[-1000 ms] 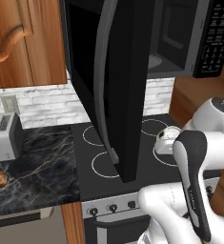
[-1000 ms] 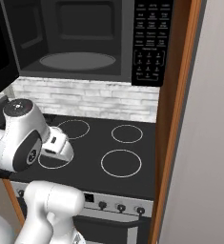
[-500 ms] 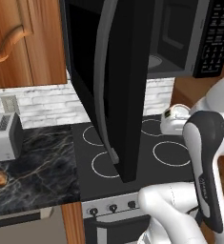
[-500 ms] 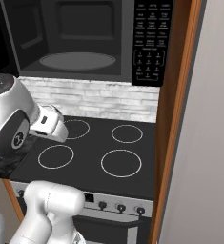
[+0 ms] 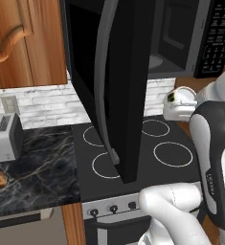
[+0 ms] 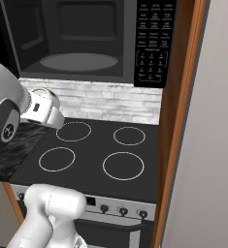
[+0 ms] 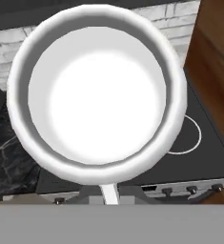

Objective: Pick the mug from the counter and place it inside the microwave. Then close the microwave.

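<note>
Hand (image 7: 108, 190) closed on the handle of the small squat white rounded mug (image 7: 98, 97), which is lifted clear of the black veined marble table (image 5: 32, 167) and hangs over the flat black stovetop (image 6: 93, 152). The large black microwave (image 6: 93, 41) sits above with its dark glass door (image 5: 111, 86) swung wide open. Risks, as judged: thin handle grip may slip on tilt; mug may clip the cavity's lower edge if raised too little; arm may foul the open door.
</note>
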### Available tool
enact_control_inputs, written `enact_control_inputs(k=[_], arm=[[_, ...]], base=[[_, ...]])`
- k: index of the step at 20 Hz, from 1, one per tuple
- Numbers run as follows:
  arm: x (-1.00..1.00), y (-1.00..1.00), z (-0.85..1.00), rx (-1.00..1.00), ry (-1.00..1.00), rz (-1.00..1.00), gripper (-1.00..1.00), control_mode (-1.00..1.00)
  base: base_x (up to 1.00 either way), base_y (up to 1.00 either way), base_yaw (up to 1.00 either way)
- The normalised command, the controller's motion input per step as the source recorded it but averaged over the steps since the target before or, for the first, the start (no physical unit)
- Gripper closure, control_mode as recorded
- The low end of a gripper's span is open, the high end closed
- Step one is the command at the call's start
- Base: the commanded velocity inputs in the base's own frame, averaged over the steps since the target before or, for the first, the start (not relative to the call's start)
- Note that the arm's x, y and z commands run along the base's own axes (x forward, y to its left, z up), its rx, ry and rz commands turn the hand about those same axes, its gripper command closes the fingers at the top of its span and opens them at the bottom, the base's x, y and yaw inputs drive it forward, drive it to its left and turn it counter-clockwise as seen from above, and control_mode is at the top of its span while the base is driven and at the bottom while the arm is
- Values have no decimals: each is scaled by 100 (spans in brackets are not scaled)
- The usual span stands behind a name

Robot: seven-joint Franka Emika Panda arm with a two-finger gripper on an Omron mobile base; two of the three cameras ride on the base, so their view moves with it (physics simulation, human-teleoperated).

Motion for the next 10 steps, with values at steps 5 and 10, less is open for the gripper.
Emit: enact_control_inputs(k=[5, 10], arm=[[1, 0, 12, 0, -20, 0, 100, -100], [0, 2, 28, 0, -10, 0, 100, -100]], base=[[0, 0, 0], [0, 0, 0]])
